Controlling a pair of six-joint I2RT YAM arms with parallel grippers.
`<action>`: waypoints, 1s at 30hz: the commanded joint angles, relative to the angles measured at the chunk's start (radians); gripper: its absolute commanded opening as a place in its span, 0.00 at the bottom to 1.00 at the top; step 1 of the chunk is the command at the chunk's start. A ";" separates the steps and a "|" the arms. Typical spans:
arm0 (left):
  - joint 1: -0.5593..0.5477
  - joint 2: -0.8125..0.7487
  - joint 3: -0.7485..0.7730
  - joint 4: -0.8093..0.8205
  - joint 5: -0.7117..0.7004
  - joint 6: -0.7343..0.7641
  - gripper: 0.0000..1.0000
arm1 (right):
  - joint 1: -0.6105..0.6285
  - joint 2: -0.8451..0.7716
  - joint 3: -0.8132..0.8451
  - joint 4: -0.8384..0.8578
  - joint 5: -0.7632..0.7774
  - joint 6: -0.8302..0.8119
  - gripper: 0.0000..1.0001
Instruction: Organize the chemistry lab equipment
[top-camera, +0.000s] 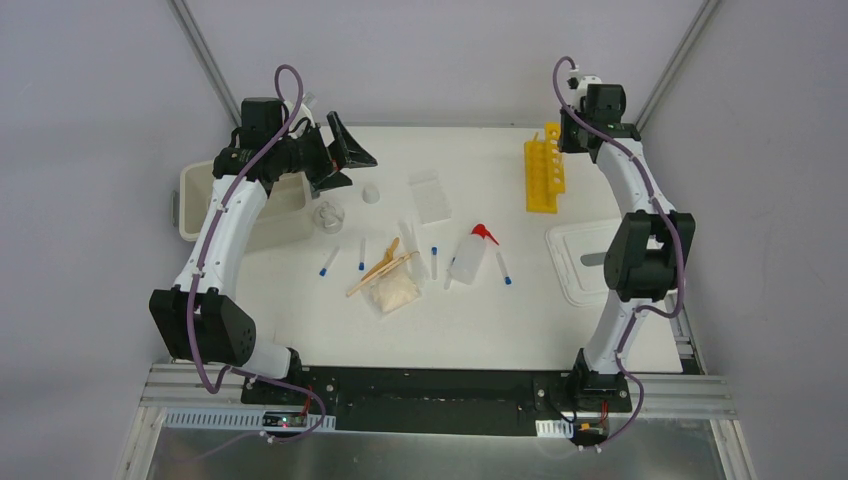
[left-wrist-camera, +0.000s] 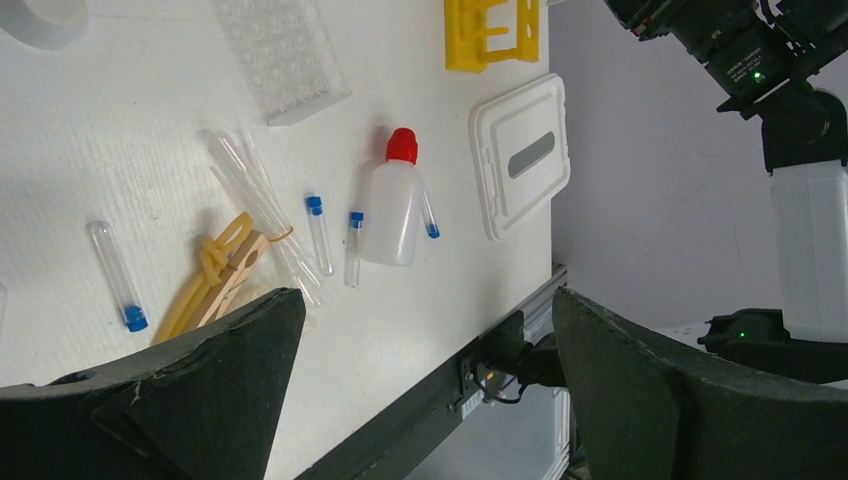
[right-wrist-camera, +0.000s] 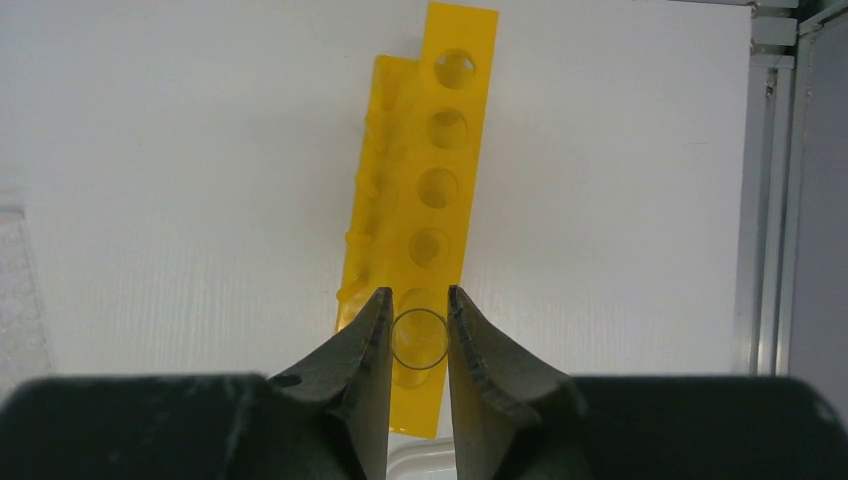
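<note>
My right gripper (right-wrist-camera: 418, 300) is shut on a clear tube (right-wrist-camera: 419, 338), seen end-on, directly over the nearest hole of the yellow tube rack (right-wrist-camera: 430, 180). The rack (top-camera: 543, 176) stands at the table's back right. My left gripper (top-camera: 345, 155) is open and empty, raised at the back left; in the left wrist view (left-wrist-camera: 425, 300) its jaws stand wide apart. The squeeze bottle with red nozzle (top-camera: 468, 257) lies mid-table among blue-capped tubes (top-camera: 327, 262) (top-camera: 503, 268). Wooden sticks (top-camera: 380, 268) lie on the beige packet (top-camera: 393, 293). The clear beaker (top-camera: 328, 215) stands below the left gripper.
The cream bin (top-camera: 240, 210) sits at the left edge under the left arm. Its white lid (top-camera: 580, 262) lies at the right by the right arm. A clear well plate (top-camera: 431, 195) and a small white cap (top-camera: 371, 193) lie at the back centre.
</note>
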 joint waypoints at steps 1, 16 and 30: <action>-0.008 0.003 -0.009 0.010 -0.018 0.019 0.99 | -0.053 -0.003 0.049 0.002 -0.055 -0.057 0.00; -0.008 0.020 0.002 0.009 -0.026 0.014 0.99 | -0.202 0.091 0.181 -0.048 -0.126 -0.134 0.00; -0.008 0.009 -0.017 0.003 -0.030 0.022 0.99 | -0.204 0.050 0.075 0.047 -0.081 -0.093 0.07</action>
